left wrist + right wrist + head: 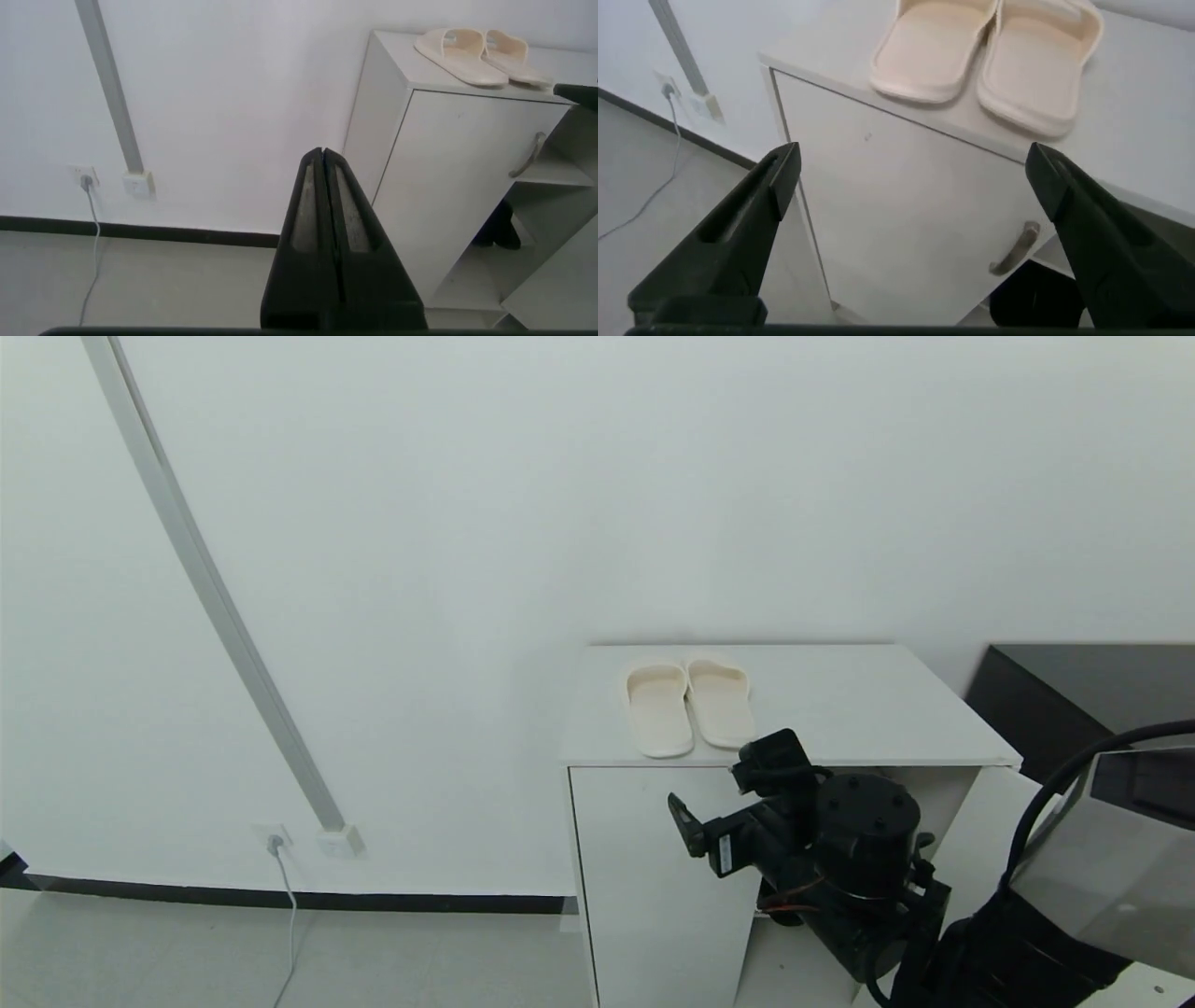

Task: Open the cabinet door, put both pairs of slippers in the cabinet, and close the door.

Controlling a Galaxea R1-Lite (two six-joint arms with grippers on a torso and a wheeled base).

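A cream pair of slippers (689, 705) (481, 54) (990, 47) lies side by side on top of the white cabinet (840, 709). The cabinet's left door (653, 877) (906, 205) is shut, with its handle (528, 154) (1015, 250) at the inner edge. The right door (990, 812) stands swung open. Something dark (500, 229) (1036, 297) sits on the lower shelf inside; what it is I cannot tell. My right gripper (728, 789) (915, 163) is open in front of the left door, just below the slippers. My left gripper (324, 159) is shut on nothing, well left of the cabinet.
A black piece of furniture (1074, 695) stands right of the cabinet. On the wall to the left run a grey conduit (215, 597) and a socket with a cable (275, 845) trailing onto the floor. Open floor lies left of the cabinet.
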